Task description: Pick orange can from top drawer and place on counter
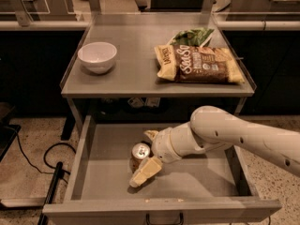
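The orange can [140, 152] stands upright in the open top drawer [93, 172], left of its middle, silver top showing. My gripper [140, 159] reaches into the drawer from the right, down at the can. It is open: one pale finger [144, 173] lies in front of the can and the other finger [151, 135] behind it, so the can sits between them. The counter [136, 69] is the grey table top above the drawer.
A white bowl [97, 56] sits at the counter's left. A brown chip bag [201, 64] and a green packet [192, 35] lie at its right. A black cable [33, 163] runs over the floor left of the drawer. My white arm [243, 135] crosses the drawer's right side.
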Robot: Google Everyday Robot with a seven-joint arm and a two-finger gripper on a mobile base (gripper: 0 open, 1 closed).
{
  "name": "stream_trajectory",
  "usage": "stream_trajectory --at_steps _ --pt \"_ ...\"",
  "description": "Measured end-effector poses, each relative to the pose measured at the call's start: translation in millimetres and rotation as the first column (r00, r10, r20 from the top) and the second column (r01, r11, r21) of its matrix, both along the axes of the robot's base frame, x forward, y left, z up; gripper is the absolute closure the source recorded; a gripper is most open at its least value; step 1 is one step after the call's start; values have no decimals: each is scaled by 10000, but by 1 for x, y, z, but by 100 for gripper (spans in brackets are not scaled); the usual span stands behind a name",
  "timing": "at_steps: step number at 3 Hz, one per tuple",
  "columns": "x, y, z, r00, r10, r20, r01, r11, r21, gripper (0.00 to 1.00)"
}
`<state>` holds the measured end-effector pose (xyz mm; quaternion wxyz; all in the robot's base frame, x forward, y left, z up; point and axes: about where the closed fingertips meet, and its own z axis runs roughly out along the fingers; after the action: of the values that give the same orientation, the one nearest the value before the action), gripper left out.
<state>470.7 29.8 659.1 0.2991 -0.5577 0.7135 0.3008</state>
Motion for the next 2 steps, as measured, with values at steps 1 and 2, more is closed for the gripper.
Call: stream_trajectory --at_steps 1,2 --pt "-2 3 -3 9999 132 -38 -132 9999 58 0" --pt "-2 3 -3 9999 133 -38 -132 9999 58 6"
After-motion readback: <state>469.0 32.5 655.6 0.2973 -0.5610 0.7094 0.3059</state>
